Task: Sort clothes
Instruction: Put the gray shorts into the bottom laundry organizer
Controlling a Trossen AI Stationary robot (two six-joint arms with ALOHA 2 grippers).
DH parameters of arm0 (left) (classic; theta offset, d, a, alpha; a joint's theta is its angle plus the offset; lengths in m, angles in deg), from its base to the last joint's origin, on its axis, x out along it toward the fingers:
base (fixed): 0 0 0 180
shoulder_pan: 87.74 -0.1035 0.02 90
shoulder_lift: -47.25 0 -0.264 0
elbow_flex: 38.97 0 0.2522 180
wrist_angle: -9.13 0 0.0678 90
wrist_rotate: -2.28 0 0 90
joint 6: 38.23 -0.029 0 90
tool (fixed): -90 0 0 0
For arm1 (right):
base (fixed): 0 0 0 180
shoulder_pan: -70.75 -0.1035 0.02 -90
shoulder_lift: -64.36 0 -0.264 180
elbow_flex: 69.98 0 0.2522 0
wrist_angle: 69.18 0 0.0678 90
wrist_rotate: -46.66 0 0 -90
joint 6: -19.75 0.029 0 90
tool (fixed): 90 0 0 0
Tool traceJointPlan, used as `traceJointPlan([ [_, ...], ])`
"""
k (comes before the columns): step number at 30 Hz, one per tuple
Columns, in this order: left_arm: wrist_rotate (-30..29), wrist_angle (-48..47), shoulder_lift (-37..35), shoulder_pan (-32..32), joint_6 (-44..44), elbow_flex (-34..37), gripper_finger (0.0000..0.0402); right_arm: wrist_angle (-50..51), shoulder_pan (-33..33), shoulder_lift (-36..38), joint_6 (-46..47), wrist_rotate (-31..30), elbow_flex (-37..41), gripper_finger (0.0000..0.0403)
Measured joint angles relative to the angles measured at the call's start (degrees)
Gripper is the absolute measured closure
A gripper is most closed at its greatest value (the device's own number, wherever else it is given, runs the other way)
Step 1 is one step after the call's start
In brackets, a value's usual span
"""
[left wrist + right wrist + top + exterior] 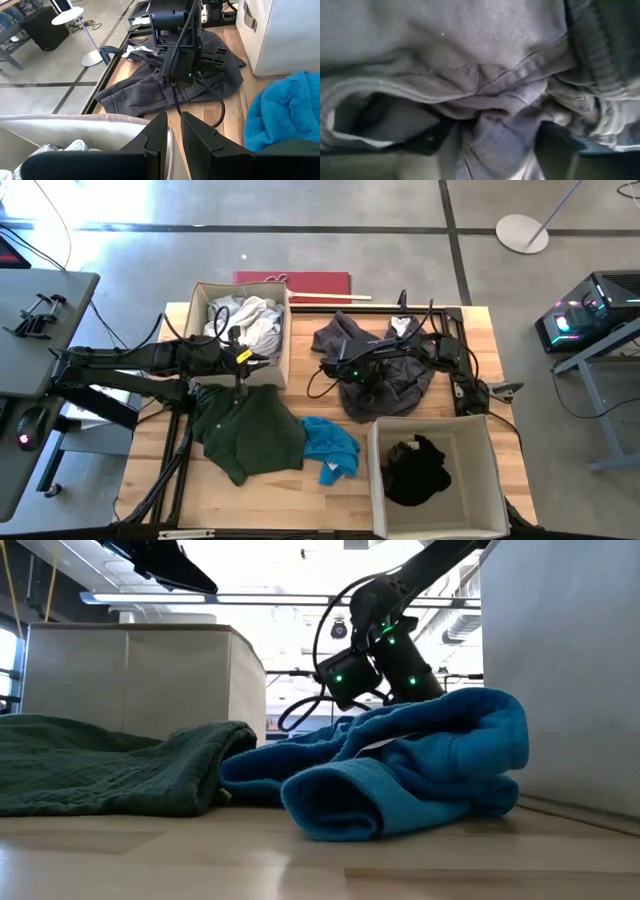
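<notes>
While the right claw (352, 372) presses into the crumpled dark grey cotton garment (400, 375), grip unreadable, left claw (172, 131) waits nearly closed, empty; next: lift.

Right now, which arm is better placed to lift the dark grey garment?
Right. The right gripper is down on the dark grey garment, its wrist view filled with folds. The left gripper sits at the rim of the box of pale clothes, away from it.
</notes>
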Motion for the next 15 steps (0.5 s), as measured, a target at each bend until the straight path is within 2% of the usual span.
traceJointPlan([
  [6, 0.0, -0.48, 0.0, 0.0, 0.28, -0.01, 0.0357, 1.06, -0.03, -0.31, -5.23, -1.0, 0.0, 0.036],
  [11, 0.0, -0.59, 0.0, 0.0, 0.53, 0.0, 0.0357, -1.07, -0.72, 3.11, -4.09, -3.58, 0.59, 0.0363],
  [15, -0.02, -0.51, 0.0, 0.0, 0.51, 0.0, 0.0357, -17.79, -2.43, 11.36, -0.34, -10.15, 0.17, 0.0363],
])
